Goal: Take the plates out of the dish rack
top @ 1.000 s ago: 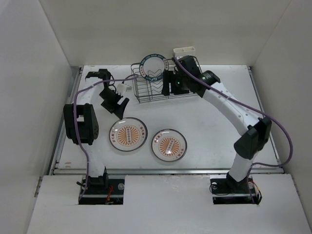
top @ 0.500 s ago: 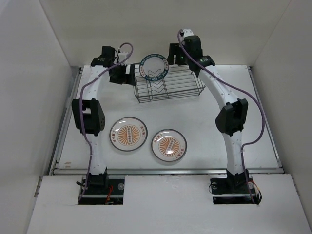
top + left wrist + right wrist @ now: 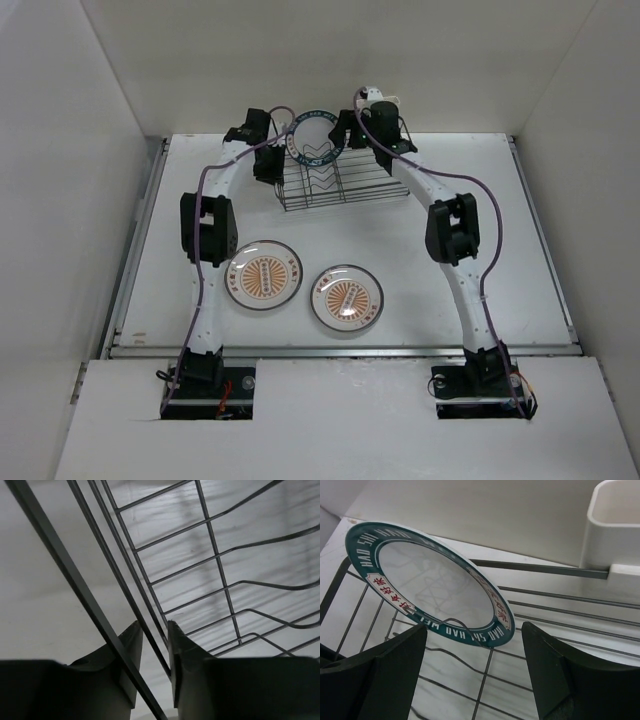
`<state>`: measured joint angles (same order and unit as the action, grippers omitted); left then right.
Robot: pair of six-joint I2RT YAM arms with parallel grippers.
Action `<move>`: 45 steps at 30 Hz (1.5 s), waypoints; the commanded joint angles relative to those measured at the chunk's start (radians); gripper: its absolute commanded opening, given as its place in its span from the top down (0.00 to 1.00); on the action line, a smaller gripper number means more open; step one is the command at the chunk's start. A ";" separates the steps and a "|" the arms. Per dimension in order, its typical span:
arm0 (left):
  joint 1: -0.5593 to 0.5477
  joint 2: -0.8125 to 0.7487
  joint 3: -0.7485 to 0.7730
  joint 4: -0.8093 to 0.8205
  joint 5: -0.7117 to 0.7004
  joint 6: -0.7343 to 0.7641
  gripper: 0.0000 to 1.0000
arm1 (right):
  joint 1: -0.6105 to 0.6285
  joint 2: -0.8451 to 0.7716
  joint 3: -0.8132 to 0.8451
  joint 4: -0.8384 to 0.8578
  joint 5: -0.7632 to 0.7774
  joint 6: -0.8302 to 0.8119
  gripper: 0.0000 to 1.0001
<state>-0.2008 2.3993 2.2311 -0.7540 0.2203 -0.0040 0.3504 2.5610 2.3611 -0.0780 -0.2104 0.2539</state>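
The dark wire dish rack (image 3: 335, 185) stands at the back of the table. One white plate with a teal band (image 3: 318, 137) stands upright in its left end. Two orange-centred plates (image 3: 263, 275) (image 3: 346, 296) lie flat on the table in front. At the rack's left rim, my left gripper (image 3: 268, 163) has its jaws drawn close around a rack wire (image 3: 150, 625). The left gripper (image 3: 154, 627) shows only a narrow gap. My right gripper (image 3: 347, 128) is open by the teal plate. In its wrist view the right gripper (image 3: 475, 630) has the plate's (image 3: 430, 587) lower rim between its fingers, untouched.
A white plastic holder (image 3: 615, 530) hangs on the rack's far edge, right of the teal plate. White walls enclose the table at the back and on both sides. Both arms arch over the table's middle towards the rack.
Both arms have swung in to the rack. The left gripper went from wide open to closed on the rack's left rim. The right gripper, still open, moved down to the teal plate.
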 commanded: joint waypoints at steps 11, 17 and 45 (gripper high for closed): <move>0.004 0.011 0.075 0.048 -0.145 0.231 1.00 | 0.004 0.068 0.075 0.211 -0.067 0.065 0.16; 0.004 0.044 0.119 0.071 -0.136 0.321 1.00 | 0.004 0.116 0.087 0.297 -0.059 0.145 0.22; 0.004 0.017 0.072 0.108 -0.133 0.174 1.00 | 0.004 -0.265 -0.280 0.343 0.018 0.097 1.00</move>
<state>-0.1951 2.4611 2.3356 -0.6964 0.1852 0.1535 0.3424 2.4733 2.0632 0.1768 -0.2619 0.2955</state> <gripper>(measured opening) 0.131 0.114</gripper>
